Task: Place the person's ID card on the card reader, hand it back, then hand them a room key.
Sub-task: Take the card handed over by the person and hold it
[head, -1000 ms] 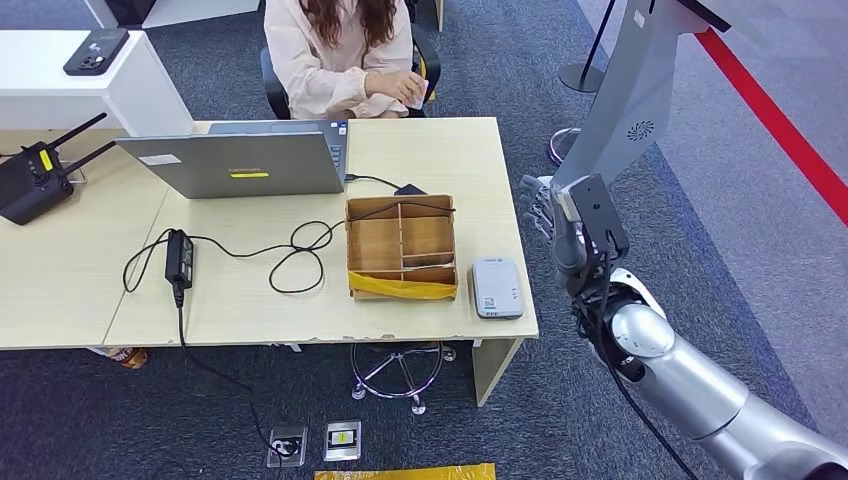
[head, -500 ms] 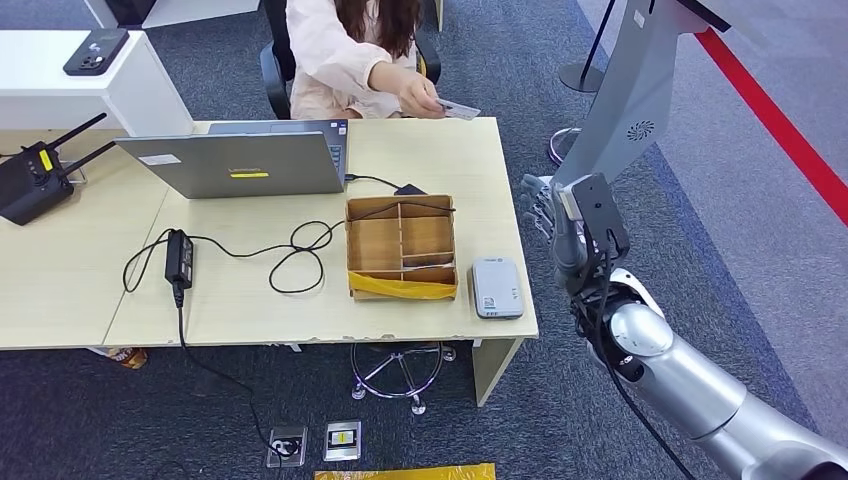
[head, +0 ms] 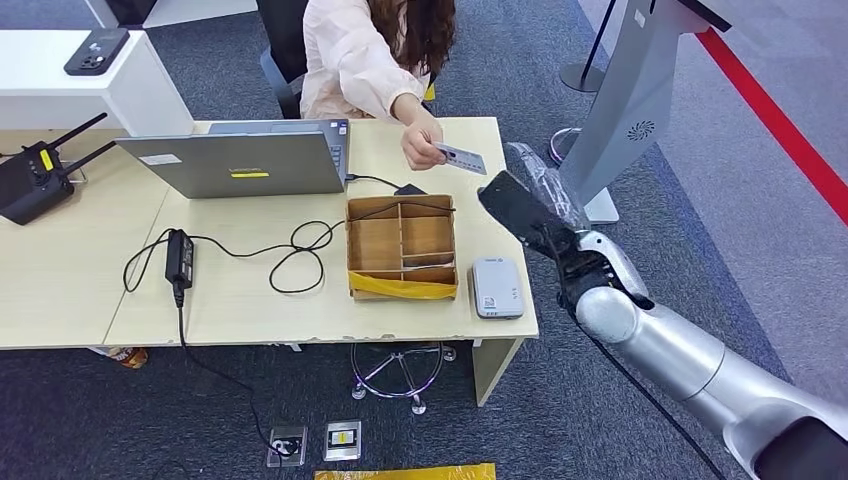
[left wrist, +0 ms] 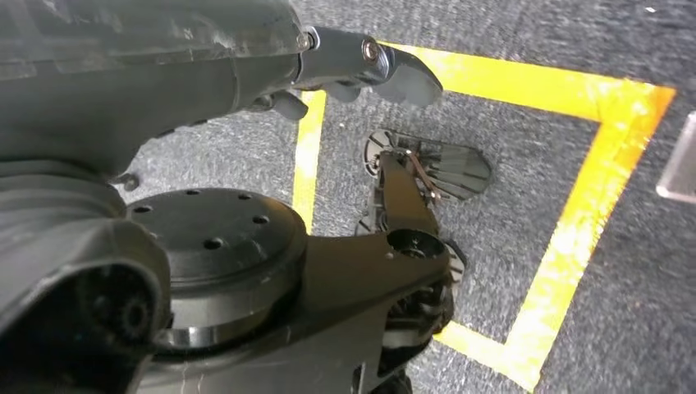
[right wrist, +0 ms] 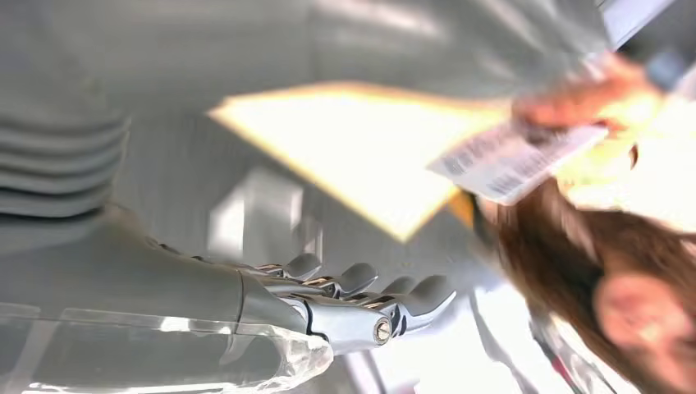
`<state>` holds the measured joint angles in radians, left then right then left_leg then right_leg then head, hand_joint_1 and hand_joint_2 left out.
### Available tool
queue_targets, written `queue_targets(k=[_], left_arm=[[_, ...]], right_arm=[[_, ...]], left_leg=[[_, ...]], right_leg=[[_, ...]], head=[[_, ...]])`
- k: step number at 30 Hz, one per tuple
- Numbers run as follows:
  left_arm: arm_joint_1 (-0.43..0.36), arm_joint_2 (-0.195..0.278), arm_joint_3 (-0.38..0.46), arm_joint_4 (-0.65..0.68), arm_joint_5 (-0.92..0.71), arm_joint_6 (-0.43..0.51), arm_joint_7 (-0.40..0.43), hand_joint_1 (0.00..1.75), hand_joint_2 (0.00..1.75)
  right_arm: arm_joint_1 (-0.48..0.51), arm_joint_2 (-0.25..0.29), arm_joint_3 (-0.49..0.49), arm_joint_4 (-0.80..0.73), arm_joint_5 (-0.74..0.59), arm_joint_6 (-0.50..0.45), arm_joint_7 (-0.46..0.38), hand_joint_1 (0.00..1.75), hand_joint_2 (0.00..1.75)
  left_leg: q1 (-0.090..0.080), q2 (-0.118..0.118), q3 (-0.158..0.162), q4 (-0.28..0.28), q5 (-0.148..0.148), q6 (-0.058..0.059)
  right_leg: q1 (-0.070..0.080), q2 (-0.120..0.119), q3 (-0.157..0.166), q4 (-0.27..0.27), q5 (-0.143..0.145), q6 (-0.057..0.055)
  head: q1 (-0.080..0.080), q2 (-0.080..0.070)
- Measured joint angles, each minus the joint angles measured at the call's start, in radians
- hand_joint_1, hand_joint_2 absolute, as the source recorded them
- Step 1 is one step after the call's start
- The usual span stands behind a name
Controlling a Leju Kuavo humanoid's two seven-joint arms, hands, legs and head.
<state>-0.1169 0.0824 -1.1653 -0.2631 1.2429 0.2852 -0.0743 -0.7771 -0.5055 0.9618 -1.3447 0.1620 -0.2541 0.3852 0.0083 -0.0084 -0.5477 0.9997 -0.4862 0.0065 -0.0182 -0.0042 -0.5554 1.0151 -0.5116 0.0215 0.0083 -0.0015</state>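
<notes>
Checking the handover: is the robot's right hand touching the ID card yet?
Apart. The head view shows bare desk between the right hand and the ID card.

Right hand (head: pixel 535 172): raised high near the table's (head: pixel 90 290) far-right corner, empty, fingers apart and stretched up toward the card.
ID card (head: pixel 461 158): pinched in the person's hand (head: pixel 421 143), just beyond the right hand, close but not touching.
Card reader (head: pixel 496 287): flat grey unit on the table, nearer the robot than the hand, beside the forearm.
Cardboard box (head: pixel 401 248): divided into compartments, to the hand's left, touching nothing of it.
Laptop (head: pixel 240 160): farther left, well apart from the hand.
</notes>
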Motion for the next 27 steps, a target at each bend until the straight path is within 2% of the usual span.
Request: queue_targets(k=[2, 5, 14, 27], left_arm=[[-0.009, 0.000, -0.004, 0.001, -0.016, -0.006, 0.004, 0.00, 0.00], [-0.021, 0.000, -0.013, 0.001, -0.035, -0.012, 0.017, 0.00, 0.00], [-0.029, 0.001, -0.017, 0.006, -0.050, -0.017, 0.038, 0.00, 0.00], [-0.027, 0.002, -0.017, 0.016, -0.048, -0.025, 0.038, 0.00, 0.00]], right_arm=[[-0.038, 0.010, 0.033, 0.020, 0.165, 0.044, 0.057, 0.00, 1.75], [-0.058, 0.022, 0.058, 0.044, 0.271, 0.083, 0.090, 0.00, 1.75], [-0.066, 0.036, 0.081, 0.093, 0.343, 0.139, 0.108, 0.00, 1.75], [-0.066, 0.067, 0.082, 0.149, 0.368, 0.145, 0.096, 0.00, 1.75]], left_leg=[[0.000, -0.001, 0.000, 0.000, 0.000, 0.000], [0.000, -0.001, 0.000, 0.000, 0.000, 0.000], [0.000, -0.001, 0.000, 0.000, 0.000, 0.000], [0.000, -0.001, 0.000, 0.000, 0.000, 0.000]], right_leg=[[0.000, -0.001, 0.000, 0.000, 0.000, 0.000], [0.000, -0.001, 0.000, 0.000, 0.000, 0.000], [0.000, -0.001, 0.000, 0.000, 0.000, 0.000], [0.000, -0.001, 0.000, 0.000, 0.000, 0.000]], head=[[0.000, 0.000], [0.000, 0.000], [0.000, 0.000], [0.000, 0.000]])
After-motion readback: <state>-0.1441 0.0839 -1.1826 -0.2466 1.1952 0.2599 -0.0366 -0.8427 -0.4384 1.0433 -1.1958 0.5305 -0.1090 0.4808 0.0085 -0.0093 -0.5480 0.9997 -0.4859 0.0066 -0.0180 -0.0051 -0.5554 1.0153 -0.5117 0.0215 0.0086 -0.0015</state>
